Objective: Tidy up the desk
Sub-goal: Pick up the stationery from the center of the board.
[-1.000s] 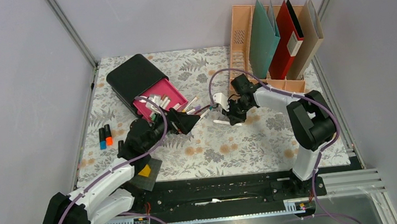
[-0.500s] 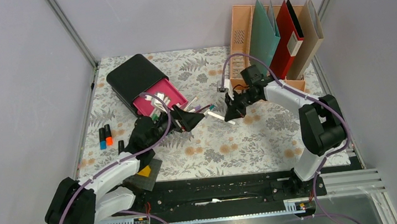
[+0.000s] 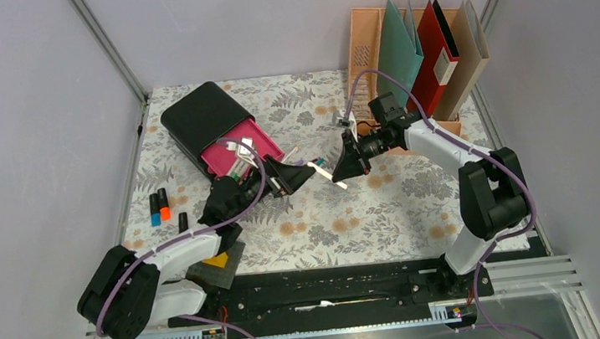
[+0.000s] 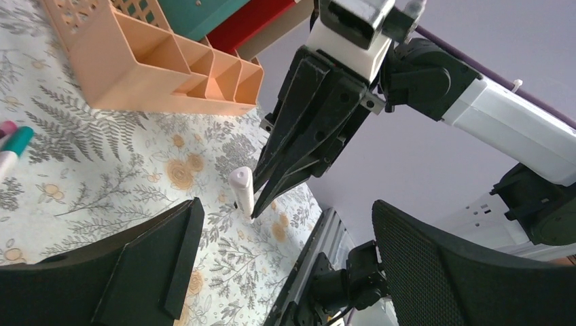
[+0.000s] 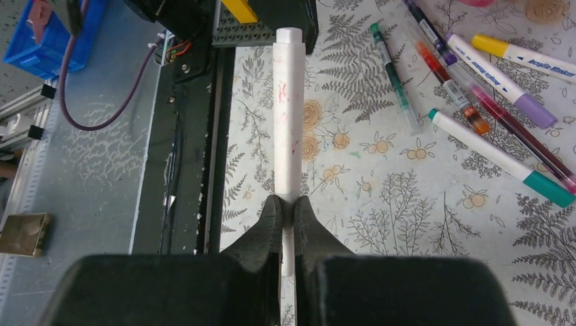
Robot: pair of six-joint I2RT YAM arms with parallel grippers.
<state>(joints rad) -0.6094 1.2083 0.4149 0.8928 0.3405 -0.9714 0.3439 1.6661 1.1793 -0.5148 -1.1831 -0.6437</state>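
The desk (image 3: pixel 385 211) is a tabletop under a pale cloth with grey ferns and orange flowers. My right gripper (image 5: pixel 288 202) is shut on one end of a white pen (image 5: pixel 288 102), and the pen hangs above the cloth near mid-desk (image 3: pixel 326 172), its free end towards the left arm. My left gripper (image 4: pixel 285 217) is open with nothing between its fingers. It faces the white pen (image 4: pixel 242 190) and the right gripper's tips (image 4: pixel 257 212) from a short way off. In the top view the left gripper (image 3: pixel 304 175) sits just left of the pen.
A black drawer box (image 3: pixel 203 116) with an open pink drawer (image 3: pixel 242 144) holding pens stands back left. Several loose markers (image 5: pixel 502 85) lie beside it. A peach file rack (image 3: pixel 368 53) with folders stands back right. Blue and orange highlighters (image 3: pixel 158 206) lie at the left edge.
The right gripper has lifted the white pen off the cloth and swung it left towards the left arm. The left arm has stretched forward and right, staying open.
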